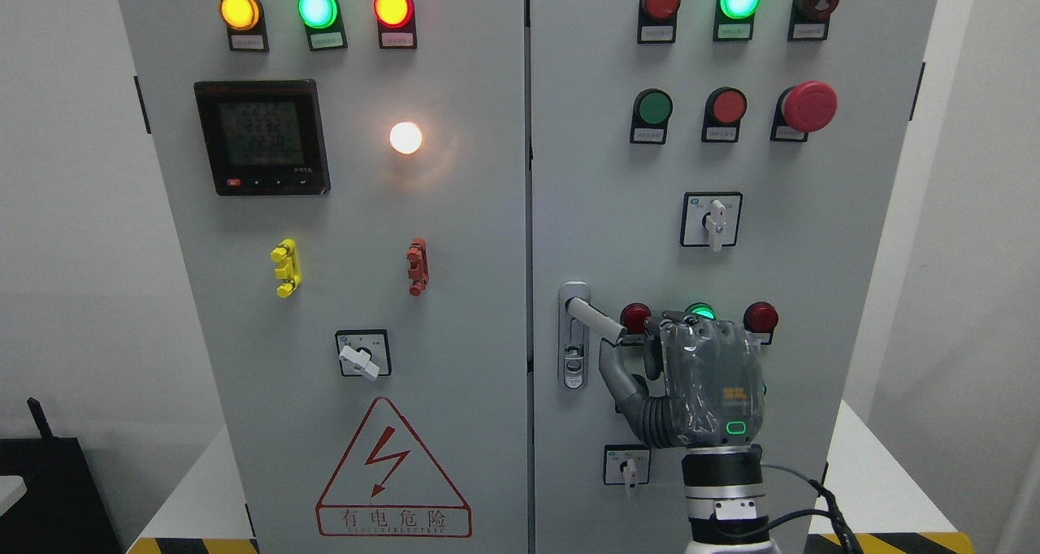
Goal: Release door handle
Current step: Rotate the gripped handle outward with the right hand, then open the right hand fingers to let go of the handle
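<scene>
The door handle [595, 320] on the right cabinet door [601, 172] juts out just left of the right robot hand [699, 379], its long axis slanting down to the right from its latch plate [574, 359]. The hand's fingers are curled closed beside the handle's free end, gripping nothing.
</scene>
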`<state>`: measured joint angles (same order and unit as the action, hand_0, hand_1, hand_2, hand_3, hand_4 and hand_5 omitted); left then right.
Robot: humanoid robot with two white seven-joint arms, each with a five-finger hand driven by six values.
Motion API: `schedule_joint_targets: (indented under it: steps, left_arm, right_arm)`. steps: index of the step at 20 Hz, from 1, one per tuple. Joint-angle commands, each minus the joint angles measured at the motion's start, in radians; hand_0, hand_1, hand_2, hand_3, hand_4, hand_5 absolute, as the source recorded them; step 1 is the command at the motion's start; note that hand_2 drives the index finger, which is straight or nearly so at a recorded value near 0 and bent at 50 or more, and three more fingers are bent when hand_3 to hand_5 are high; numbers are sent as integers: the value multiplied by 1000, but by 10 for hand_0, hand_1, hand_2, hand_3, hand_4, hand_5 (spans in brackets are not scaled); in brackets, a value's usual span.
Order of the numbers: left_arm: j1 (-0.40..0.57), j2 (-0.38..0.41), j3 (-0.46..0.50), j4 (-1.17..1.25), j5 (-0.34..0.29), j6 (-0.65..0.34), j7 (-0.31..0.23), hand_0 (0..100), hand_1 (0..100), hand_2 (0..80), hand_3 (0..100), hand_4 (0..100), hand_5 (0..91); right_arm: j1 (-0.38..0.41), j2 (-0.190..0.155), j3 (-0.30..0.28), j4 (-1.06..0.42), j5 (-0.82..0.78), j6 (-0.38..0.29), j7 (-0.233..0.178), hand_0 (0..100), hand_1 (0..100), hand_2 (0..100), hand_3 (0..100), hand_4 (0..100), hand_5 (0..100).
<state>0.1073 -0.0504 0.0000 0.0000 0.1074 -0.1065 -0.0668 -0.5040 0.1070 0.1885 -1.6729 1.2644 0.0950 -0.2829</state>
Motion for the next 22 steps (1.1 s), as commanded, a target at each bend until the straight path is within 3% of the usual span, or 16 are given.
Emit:
schedule_joint_targets:
  steps: [1,22]
  left_arm:
    - [0,0,-14,20,0,1,-1,120,389,0,0,0,0]
    - [0,0,-14,20,0,1,-1,120,389,0,0,0,0]
  right_arm:
    - [-5,-1,-4,-11,0,0,1,486,516,988,1000,1000,994]
    - [-8,-1,0,-14,-3,-6,-4,499,504,990,1000,1000,995]
